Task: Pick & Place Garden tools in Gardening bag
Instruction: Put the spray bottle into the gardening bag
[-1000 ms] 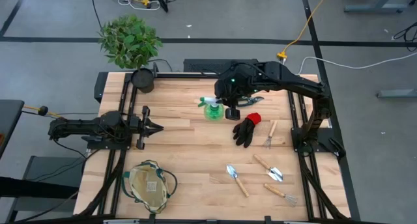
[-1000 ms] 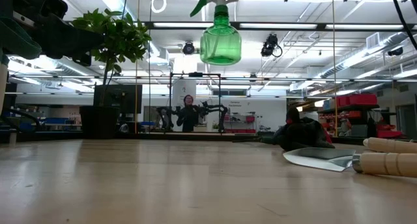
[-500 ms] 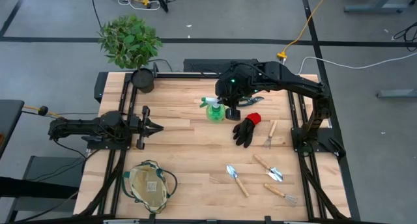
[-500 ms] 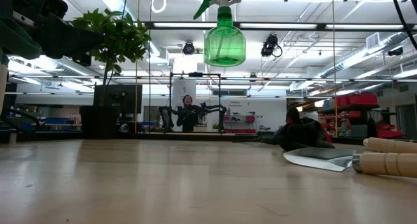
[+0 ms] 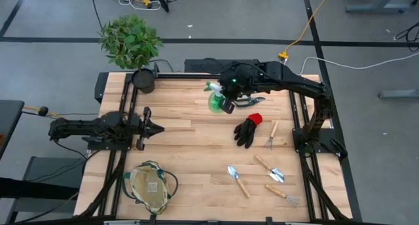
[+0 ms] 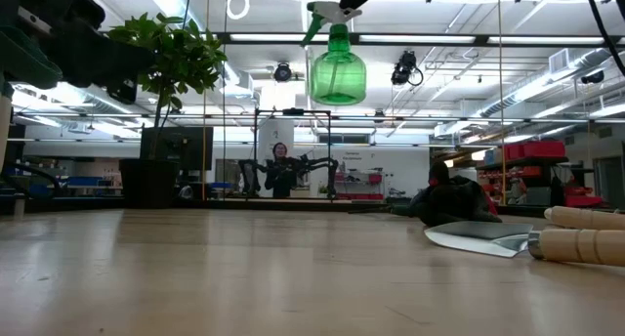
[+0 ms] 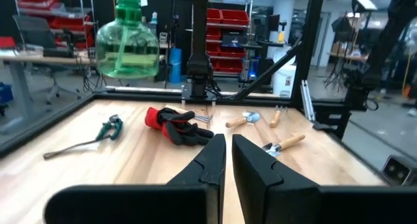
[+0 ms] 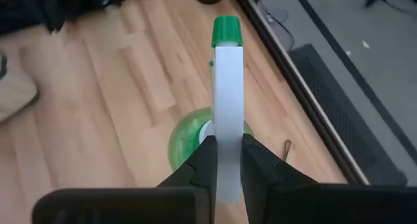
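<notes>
My right gripper (image 5: 228, 99) is shut on the green spray bottle (image 6: 338, 77), which hangs high over the table's far middle. The black glove with a red cuff (image 5: 247, 130) lies to its right. Pruning shears (image 7: 107, 129) lie beneath the right arm. Trowels (image 5: 237, 180) (image 5: 270, 167) and hand forks (image 5: 282, 194) (image 5: 272, 135) lie flat at the near right. The beige gardening bag (image 5: 152, 186) stands at the near left. At the table's left my left gripper (image 5: 157, 127) is shut on nothing. My right gripper pinches the bottle's white spray head (image 8: 227, 129) between its two fingers. The fingers slant down from above and lie along the head, whose green nozzle tip (image 8: 226, 30) sticks out past them. The bottle hangs upright below, clear of the table.
A leafy plant (image 5: 129, 40) and a black pot (image 5: 143, 80) stand at the far left corner. Bare wood (image 5: 190, 150) stretches between the bottle and the bag. A metal frame borders the table on both sides.
My right gripper has rolled at the wrist while staying in place. The spray bottle has turned with it, so its head now points toward the far left, and it stays lifted clear of the table.
</notes>
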`<action>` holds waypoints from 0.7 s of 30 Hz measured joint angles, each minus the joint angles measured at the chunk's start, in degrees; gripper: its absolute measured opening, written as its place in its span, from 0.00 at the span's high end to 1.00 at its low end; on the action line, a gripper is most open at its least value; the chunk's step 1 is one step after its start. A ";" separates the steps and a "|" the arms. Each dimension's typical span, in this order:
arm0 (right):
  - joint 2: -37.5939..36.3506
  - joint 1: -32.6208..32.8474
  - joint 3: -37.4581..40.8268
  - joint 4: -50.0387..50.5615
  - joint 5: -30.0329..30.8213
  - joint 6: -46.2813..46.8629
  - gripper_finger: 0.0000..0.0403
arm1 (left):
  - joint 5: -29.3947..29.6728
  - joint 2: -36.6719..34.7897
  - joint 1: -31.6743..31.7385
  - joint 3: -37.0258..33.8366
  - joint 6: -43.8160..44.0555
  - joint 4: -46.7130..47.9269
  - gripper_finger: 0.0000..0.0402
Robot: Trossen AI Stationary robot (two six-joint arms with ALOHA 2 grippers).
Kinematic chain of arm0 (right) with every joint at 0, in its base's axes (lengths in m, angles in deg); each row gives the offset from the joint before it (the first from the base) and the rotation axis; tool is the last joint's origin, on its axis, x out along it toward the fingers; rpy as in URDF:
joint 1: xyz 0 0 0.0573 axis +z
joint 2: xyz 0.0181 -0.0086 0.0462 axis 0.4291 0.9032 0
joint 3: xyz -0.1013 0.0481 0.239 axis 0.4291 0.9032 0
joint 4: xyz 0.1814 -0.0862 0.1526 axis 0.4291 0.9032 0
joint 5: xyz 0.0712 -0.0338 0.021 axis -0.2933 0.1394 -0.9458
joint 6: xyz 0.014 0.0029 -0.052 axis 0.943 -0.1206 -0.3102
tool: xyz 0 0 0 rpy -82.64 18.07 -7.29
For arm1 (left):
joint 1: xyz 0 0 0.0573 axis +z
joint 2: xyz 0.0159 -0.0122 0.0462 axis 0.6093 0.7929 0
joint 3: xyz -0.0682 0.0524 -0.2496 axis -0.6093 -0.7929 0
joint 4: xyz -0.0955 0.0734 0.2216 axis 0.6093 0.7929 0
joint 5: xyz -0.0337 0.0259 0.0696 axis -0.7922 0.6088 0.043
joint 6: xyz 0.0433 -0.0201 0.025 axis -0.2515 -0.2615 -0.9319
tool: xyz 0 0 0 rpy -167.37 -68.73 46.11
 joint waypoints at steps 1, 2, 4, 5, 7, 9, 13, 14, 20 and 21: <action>0.00 0.02 0.00 -0.04 0.60 1.65 0.89 | 0.02 0.00 0.00 -0.02 1.37 0.02 0.92; 0.00 0.02 0.00 -0.02 1.30 3.45 0.89 | 0.02 0.00 0.00 -0.01 2.38 0.02 0.92; 0.00 0.02 0.00 -0.03 2.88 7.32 0.89 | 0.04 0.00 0.00 -0.02 4.07 0.01 0.92; 0.00 0.02 0.00 -0.04 3.43 9.11 0.89 | 0.05 0.00 0.00 -0.02 4.93 0.01 0.92; -0.01 0.02 0.00 -0.14 4.25 12.36 0.89 | 0.06 -0.01 0.00 0.00 5.57 -0.13 0.92; 0.00 0.00 0.00 -0.87 4.33 14.58 0.89 | 0.20 0.00 0.00 -0.02 6.32 -1.13 0.92; -0.02 -0.03 0.00 -1.99 4.15 16.44 0.89 | 1.69 -0.02 0.00 0.00 5.02 -4.62 0.92; -0.02 -0.03 0.00 -1.98 4.19 17.40 0.89 | 2.22 -0.02 0.00 0.01 4.44 -5.04 0.92; -0.02 -0.52 0.00 -2.22 4.91 23.59 0.89 | 7.65 0.79 0.00 1.88 2.72 -4.97 0.92; -0.02 -0.65 0.00 -2.22 5.62 24.21 0.89 | 8.35 1.37 0.01 2.54 2.52 -5.26 0.92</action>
